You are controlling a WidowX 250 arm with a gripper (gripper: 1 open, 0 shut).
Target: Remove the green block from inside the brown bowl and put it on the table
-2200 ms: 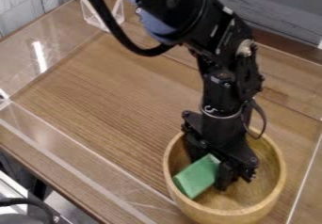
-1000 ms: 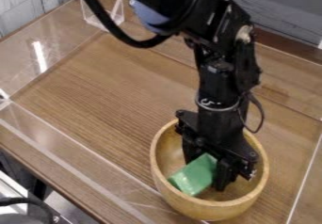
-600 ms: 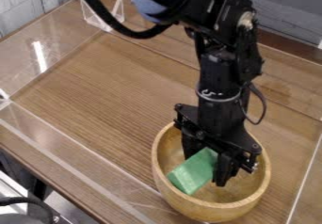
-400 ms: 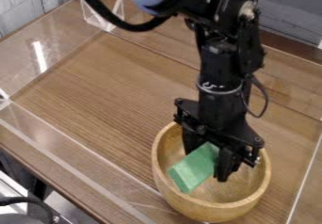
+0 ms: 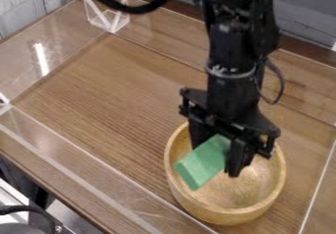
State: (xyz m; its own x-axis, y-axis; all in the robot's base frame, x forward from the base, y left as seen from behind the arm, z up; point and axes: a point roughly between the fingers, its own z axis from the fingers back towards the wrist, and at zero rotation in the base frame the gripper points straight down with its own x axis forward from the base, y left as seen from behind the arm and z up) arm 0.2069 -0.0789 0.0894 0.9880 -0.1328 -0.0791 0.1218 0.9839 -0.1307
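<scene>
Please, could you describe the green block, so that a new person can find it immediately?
Find the big round light-brown bowl on the wooden table. Over its left part in the picture, below the black claw, is a flat green bar. Only this is bright green.

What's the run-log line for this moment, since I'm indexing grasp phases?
gripper: closed on green block | block: tilted, over brown bowl | placing on table: not done

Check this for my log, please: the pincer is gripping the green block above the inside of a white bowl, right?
Only the bowl's color is wrong: in the camera view, the pincer is gripping the green block above the inside of a light-brown bowl.
</scene>
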